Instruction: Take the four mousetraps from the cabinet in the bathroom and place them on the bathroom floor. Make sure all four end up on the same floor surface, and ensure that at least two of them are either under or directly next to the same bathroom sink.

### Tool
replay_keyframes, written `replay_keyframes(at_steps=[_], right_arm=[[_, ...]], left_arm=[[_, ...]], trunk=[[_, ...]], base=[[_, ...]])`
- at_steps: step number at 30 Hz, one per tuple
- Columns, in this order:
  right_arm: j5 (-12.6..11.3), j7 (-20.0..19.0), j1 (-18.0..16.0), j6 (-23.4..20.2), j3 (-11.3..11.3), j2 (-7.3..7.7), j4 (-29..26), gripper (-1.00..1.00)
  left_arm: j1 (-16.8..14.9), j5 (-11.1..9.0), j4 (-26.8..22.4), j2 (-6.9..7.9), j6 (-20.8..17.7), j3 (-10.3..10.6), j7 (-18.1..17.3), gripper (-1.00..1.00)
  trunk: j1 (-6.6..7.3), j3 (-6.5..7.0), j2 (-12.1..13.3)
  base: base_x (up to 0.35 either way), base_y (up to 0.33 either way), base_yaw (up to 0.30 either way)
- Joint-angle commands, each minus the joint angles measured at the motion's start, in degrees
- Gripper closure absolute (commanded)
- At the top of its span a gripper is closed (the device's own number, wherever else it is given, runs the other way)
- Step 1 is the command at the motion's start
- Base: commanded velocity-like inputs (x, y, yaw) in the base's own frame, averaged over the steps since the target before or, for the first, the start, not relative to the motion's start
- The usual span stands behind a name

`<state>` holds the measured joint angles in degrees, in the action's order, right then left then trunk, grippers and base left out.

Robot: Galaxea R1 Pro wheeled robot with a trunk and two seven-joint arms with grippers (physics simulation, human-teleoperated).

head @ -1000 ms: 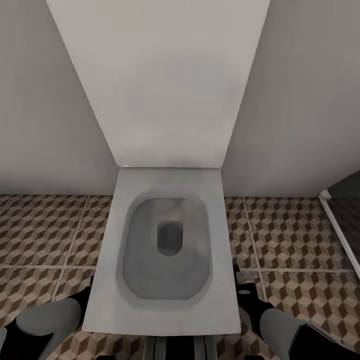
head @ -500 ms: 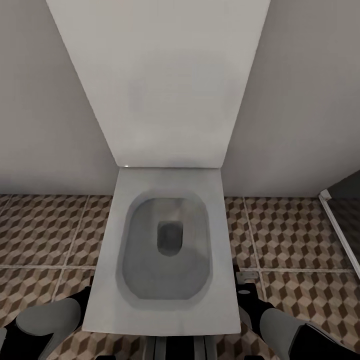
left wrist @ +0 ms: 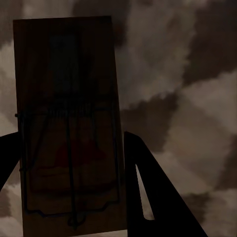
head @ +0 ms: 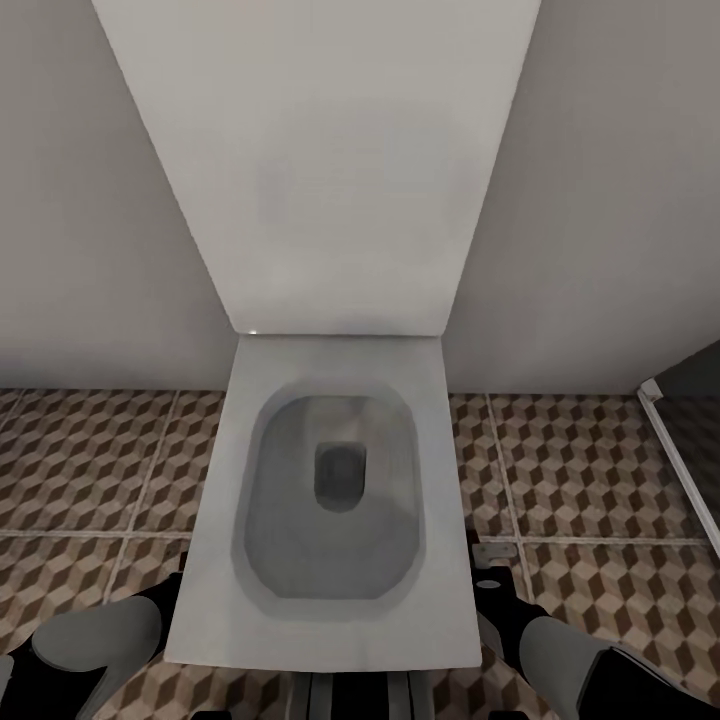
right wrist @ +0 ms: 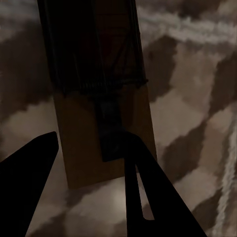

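In the left wrist view a brown mousetrap point(left wrist: 69, 98) with a dark wire spring lies lengthwise between the two dark fingers of my left gripper point(left wrist: 71, 138), which is shut on its long edges. A second mousetrap point(right wrist: 98, 74) lies aslant below my right gripper point(right wrist: 91, 138), which is not shut on it. Behind both traps is the brown-and-beige cube-patterned bathroom floor point(head: 600, 480), blurred and close. In the head view both arms hang low, one on each side of the toilet, and a pale trap end point(head: 496, 550) shows above the right arm. The cabinet and the sink are out of view.
A white square toilet point(head: 450, 500) with its lid up stands straight ahead against the pale wall, between my arms. A white-framed dark panel point(head: 680, 460) edges the floor at the far right. Tiled floor lies open left and right of the toilet.
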<state>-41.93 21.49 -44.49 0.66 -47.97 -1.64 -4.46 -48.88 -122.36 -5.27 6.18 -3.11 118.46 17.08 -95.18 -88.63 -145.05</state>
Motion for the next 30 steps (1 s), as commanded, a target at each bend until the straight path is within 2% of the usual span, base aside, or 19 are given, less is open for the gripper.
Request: replay_keyframes(at_steps=[1,14,27,28,30], right_arm=[[-1.7,0.2,0.0,-0.2,-0.3,-0.01,0.1,1.0],[-1.9,2.6,0.0,-1.1,-0.1,-0.19,2.1,1.0],[-1.9,2.8,0.0,-1.0,0.0,-0.08,2.2,1.0],[-1.9,2.8,0.0,-1.0,0.0,-0.09,2.2,-1.0],[-1.9,2.8,0.0,-1.0,0.0,-0.08,2.2,-1.0]], left_arm=[[-0.1,0.1,-0.2,0.05,-0.1,0.3,0.3,1.0],[-0.1,0.1,-0.2,0.06,-0.3,0.3,0.4,1.0],[-0.1,0.1,1.4,-0.02,-0.5,0.3,0.4,1.0],[-0.1,0.1,1.5,-0.02,-0.4,0.2,0.4,1.0],[-0.1,0.1,1.7,-0.03,-0.4,0.2,0.4,1.0]], trunk=[[0.0,-0.04,0.0],[0.0,-0.04,0.0],[0.0,-0.04,0.0],[0.0,-0.04,0.0],[0.0,-0.04,0.0]], base=[[0.0,0.0,0.0],[0.0,0.0,0.0],[0.0,0.0,0.0],[0.0,0.0,0.0],[0.0,0.0,0.0]])
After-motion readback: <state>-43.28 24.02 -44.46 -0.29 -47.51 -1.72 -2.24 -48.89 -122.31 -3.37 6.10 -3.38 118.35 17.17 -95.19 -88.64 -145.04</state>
